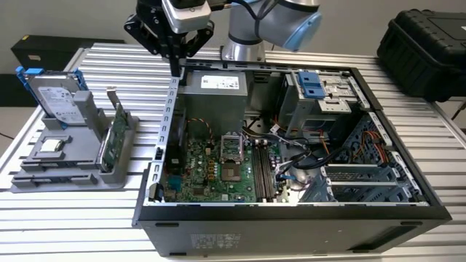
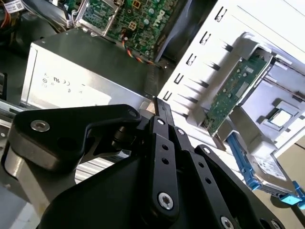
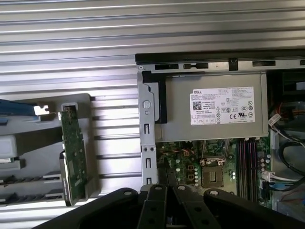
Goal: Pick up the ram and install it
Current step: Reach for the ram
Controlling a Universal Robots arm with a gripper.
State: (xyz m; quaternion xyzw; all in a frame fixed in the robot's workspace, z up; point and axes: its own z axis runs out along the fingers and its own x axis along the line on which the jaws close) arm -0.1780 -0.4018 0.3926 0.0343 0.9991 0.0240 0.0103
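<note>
The ram point(image 1: 176, 70) not yet picked up, not yet installed.
Nearer than the power supply point(image 1: 213, 90), the memory slots point(image 1: 263, 170) look empty; above its corner the hand point(image 1: 174, 54) seems clenched on nothing. Seating calls for exact alignment.

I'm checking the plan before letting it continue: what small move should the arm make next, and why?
Probably shift the end effector toward the exterior view's left, away from the open case. It seems shut on nothing above the case's edge, while the ram is still in the holder beside the case.
</note>
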